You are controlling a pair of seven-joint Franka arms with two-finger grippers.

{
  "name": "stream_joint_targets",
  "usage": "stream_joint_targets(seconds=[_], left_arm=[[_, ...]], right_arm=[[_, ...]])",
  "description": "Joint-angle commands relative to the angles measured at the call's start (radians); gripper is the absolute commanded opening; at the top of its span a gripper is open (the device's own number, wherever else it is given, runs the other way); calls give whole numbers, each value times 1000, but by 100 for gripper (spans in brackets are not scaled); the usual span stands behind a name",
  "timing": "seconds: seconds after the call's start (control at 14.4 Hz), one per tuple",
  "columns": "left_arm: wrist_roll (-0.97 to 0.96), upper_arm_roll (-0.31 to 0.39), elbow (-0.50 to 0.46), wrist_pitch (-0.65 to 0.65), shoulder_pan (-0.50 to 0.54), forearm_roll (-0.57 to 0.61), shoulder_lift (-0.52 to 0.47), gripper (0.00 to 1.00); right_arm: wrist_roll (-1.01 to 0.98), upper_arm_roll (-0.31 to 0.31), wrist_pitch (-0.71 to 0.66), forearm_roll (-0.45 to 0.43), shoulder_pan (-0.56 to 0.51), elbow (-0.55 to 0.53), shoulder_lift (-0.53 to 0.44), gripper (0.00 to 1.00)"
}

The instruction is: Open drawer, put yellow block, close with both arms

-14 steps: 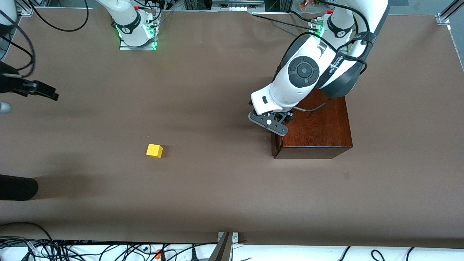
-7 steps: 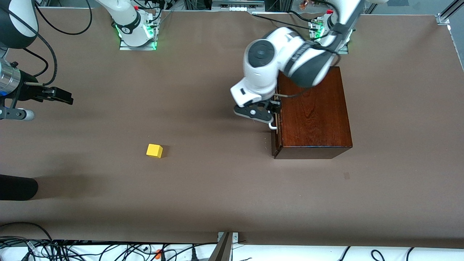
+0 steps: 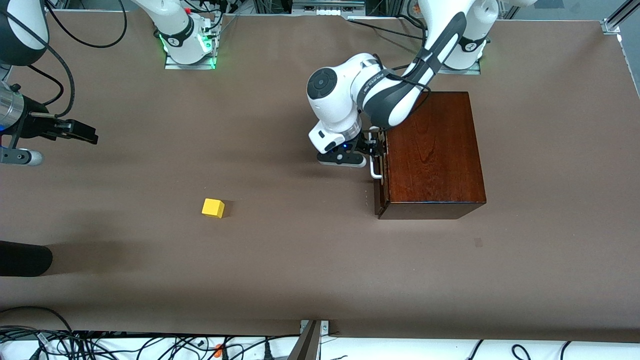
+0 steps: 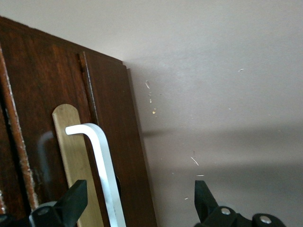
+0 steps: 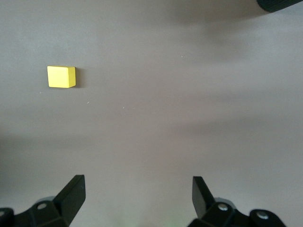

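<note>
Though wide, left claw astride handle

I see even, bright overhead light, soft shadows on the worktop, and sharp wrist views.

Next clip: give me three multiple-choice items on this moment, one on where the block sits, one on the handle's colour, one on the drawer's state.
1. Where is the yellow block?
A. on the bare table
B. in the drawer
C. on top of the wooden box

2. What colour is the drawer's handle?
A. black
B. white
C. yellow

3. What state is the drawer in?
A. pulled fully out
B. removed
C. shut

Key: 1 A, it lies on the table toward the right arm's end, apart from the wooden box. 2 B, the left wrist view shows a white bar between the open left gripper fingers. 3 C, its front sits flush with the box.
</note>
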Motion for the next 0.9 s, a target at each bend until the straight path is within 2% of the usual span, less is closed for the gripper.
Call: stream_joint_targets(seconds=[0.0,0.28,0.83], left_arm=[[-29,5,0,-23,-4,28,-5,100],[-93,2,-5,-21,-6,28,20,100],[-99,-3,-5,-6,-12,10,35,100]], right_arm=[[8,-2,-11,3,-7,12,-9,100],[9,-9,-8,4,-9,13,-12,100],[9,-25,-8,9,-9,27,-12,100]])
